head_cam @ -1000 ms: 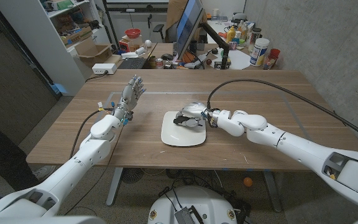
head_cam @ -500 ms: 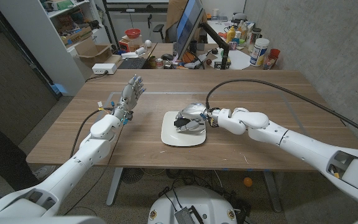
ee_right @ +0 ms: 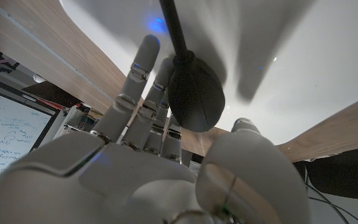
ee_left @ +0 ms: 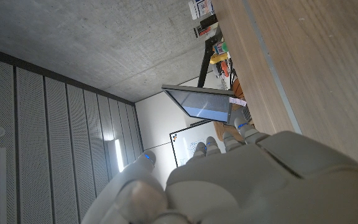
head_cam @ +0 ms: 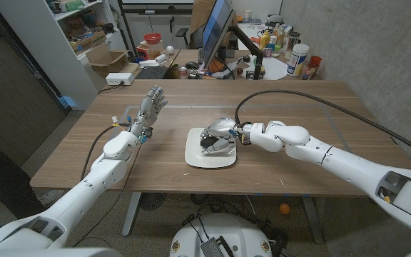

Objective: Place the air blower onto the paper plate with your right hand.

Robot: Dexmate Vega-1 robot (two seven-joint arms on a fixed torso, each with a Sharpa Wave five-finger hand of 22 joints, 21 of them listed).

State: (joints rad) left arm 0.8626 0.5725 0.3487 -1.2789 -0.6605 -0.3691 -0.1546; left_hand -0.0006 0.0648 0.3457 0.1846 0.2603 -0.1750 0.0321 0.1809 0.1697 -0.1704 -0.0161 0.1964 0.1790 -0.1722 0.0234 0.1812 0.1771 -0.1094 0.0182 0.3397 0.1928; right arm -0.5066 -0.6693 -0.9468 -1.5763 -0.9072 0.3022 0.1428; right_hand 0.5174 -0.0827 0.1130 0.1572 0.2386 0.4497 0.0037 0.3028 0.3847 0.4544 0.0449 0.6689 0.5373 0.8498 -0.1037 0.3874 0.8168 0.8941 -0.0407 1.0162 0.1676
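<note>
The black air blower (head_cam: 212,141) lies on the white paper plate (head_cam: 198,158) at the table's middle. In the right wrist view its round bulb (ee_right: 194,93) sits on the plate (ee_right: 303,56) with the thin nozzle pointing away from the hand. My right hand (head_cam: 225,135) hovers over the plate's right part, fingers (ee_right: 143,74) partly curled beside the bulb and the thumb a little apart from it. My left hand (head_cam: 150,107) stands raised over the table's left side, fingers apart, holding nothing; its palm side shows in the left wrist view.
A black cable (head_cam: 312,100) arcs over the table's right half to my right wrist. Behind the table's far edge stand a monitor (head_cam: 216,28), bottles and jars (head_cam: 298,61) and a white box (head_cam: 122,76). A shelf unit (head_cam: 63,43) is at the far left.
My right hand's fingers have opened a little and eased off the blower, which stays on the plate. The right forearm has shifted slightly. The left arm has not moved.
</note>
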